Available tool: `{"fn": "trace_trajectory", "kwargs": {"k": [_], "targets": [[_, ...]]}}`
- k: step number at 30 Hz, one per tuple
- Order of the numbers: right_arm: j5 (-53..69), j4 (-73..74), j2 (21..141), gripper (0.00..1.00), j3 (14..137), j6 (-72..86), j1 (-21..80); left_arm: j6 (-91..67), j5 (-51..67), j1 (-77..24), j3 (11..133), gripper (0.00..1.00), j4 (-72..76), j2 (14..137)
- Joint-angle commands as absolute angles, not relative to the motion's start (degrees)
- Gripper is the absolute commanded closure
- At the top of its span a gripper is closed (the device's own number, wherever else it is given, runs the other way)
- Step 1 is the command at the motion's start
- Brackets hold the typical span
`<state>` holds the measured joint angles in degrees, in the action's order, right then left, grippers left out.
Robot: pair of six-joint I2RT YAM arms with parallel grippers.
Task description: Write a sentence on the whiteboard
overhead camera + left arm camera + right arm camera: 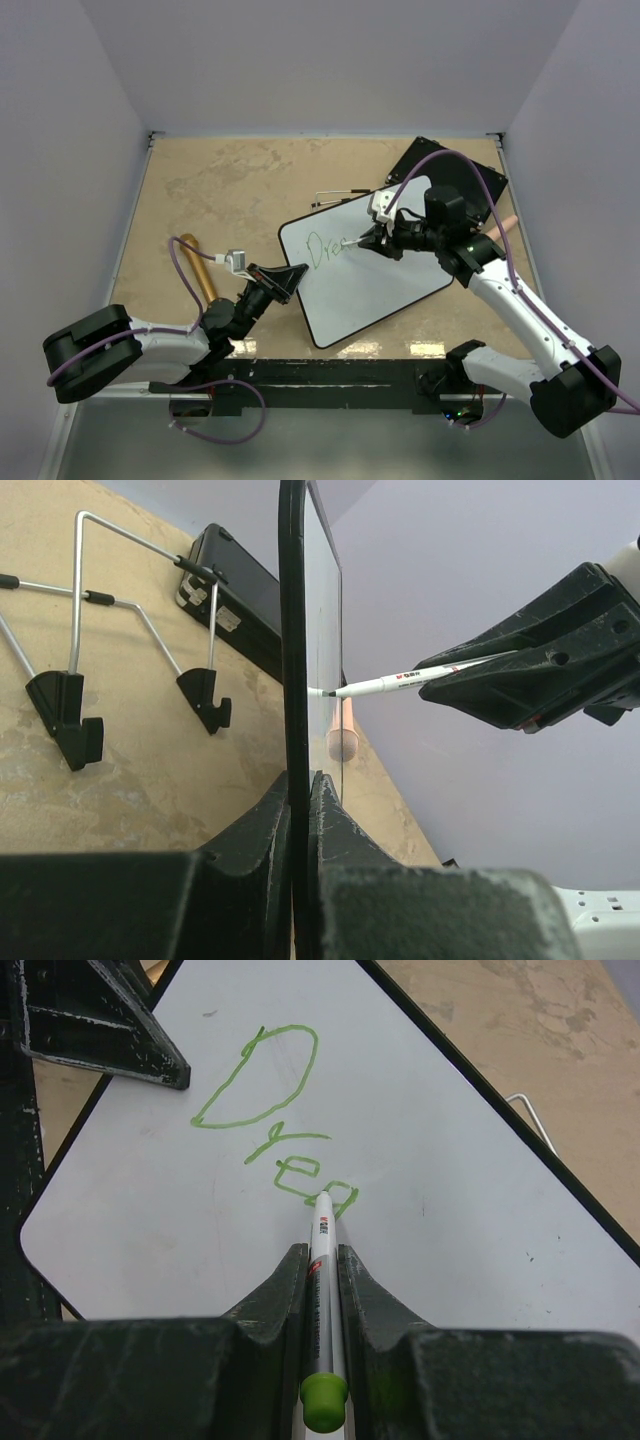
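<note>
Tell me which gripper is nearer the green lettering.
Right. The right gripper holds the marker with its tip on the green lettering; the left gripper clamps the whiteboard edge beside it.

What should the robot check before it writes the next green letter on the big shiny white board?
1. Left gripper shut on the edge of the glossy white black-framed whiteboard: ok.
2. Right gripper shut on the white marker with green cap: ok.
3. Marker tip touching the board: ok.
4. Blank space after the green letters: ok.
5. Ink left in marker: cannot tell.
</note>
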<state>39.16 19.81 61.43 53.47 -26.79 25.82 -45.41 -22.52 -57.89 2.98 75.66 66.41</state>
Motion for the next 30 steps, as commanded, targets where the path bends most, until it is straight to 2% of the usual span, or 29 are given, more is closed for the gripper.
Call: {"fn": "trace_trajectory", "kwargs": {"k": [1,6,13,30], "targets": [[40.25,21.36,60.30,1.00,53.96,-27.77,25.58,-37.88,-21.88,-58.01,0.44,1.00,77.78,66.45],[44.38,22.24,57.22,1.00,54.49,-28.30,25.14,-37.88,-22.24,-58.10,0.18,1.00,77.70,66.53],[38.77,20.04,55.72,1.00,54.32,-26.90,21.62,-37.71,-22.06,-58.01,0.26,1.00,77.70,66.45],[40.87,18.20,60.47,1.00,55.02,-27.16,21.27,-37.44,-21.71,-58.01,0.18,1.00,77.43,66.01]]}}
